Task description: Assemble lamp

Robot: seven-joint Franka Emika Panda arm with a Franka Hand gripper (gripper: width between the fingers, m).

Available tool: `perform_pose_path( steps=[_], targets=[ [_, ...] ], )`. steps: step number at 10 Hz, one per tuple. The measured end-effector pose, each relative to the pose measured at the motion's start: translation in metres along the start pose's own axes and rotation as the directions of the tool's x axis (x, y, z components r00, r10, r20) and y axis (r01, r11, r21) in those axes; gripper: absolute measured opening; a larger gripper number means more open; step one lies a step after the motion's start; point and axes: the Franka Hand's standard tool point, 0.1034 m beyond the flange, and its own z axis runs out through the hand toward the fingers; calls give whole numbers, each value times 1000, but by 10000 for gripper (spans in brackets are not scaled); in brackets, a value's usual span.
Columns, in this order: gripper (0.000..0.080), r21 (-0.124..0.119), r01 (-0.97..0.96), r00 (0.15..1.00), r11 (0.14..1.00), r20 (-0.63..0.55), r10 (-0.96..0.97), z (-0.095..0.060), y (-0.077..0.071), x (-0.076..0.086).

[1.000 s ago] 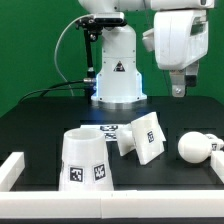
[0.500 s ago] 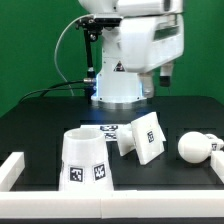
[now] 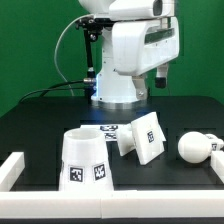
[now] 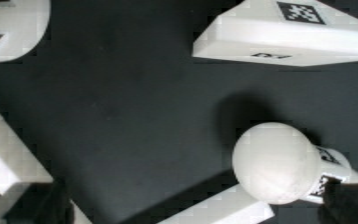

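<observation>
Starting at the exterior view's left, I'm seeing the shade (image 3: 85,160) standing upright on its wide end at the front of the black table (image 3: 40,125). The base (image 3: 146,137) is sitting tilted just beside it toward the middle. Neither one is being touched.

Moving right, the gripper (image 3: 160,82) is hanging high over the table, well clear of every part and carrying nothing. In the wrist view its fingers (image 4: 28,207) are showing as dark blurs spread wide, so I'm reading them as parted.

Furthest right, the bulb (image 3: 197,147) is lying on its side on the table. Its round head is pointing to the exterior view's left and its neck to the right, so its long axis is running roughly across that view. From the fingers it's lying below, forward and a little to the robot's left. The wrist camera is showing it close to the fingertip on that view's right, so I can't yet judge the bulb to be the target. A descent with the fingers closing across that axis would be the thing to line up if it were.

Compared with a second ago, the hand is swinging leftward from the right edge of the exterior view. The three parts aren't shifting at all.
</observation>
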Motion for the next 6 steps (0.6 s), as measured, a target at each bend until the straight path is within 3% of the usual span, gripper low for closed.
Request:
perform_pose_path(
  steps=[1, 2, 3, 6],
  targets=[
    [700, -12, -41, 998, 999, -39, 40, 9, -11, -24],
    [700, -9, -66, 997, 998, -39, 66, 22, -24, -44],
    [700, -15, -72, 997, 997, -39, 72, 30, -28, -49],
    [700, -7, -78, 996, 997, -34, 77, 32, -28, -50]
  ],
)
